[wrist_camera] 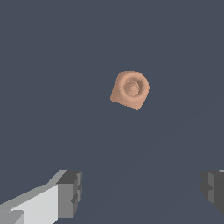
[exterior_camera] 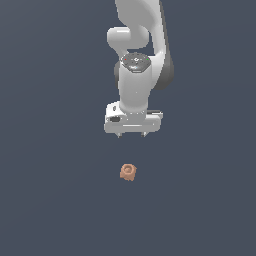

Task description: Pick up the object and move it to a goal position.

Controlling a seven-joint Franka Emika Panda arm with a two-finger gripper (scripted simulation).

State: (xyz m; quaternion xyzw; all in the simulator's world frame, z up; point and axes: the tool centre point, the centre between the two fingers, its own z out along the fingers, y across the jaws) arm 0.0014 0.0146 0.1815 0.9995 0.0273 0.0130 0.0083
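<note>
Jaws spread wide, nothing between them; the object (wrist_camera: pixel 130 89) sits apart, off-centre from them. Descend unaligned and one fingertip (wrist_camera: pixel 70 192) could knock it aside.

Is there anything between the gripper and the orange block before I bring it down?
Nothing visible. The gripper hangs open and apart from the block, with only bare dark floor between them in both views. In the wrist view the block lies clear of both fingers, with no other object in sight.

A bare simulated scene, no real room: a flat, even slate-grey ground (exterior_camera: pixel 50 200) fills both views, with smooth rendered shading on the white robot arm (exterior_camera: pixel 135 85).
</note>
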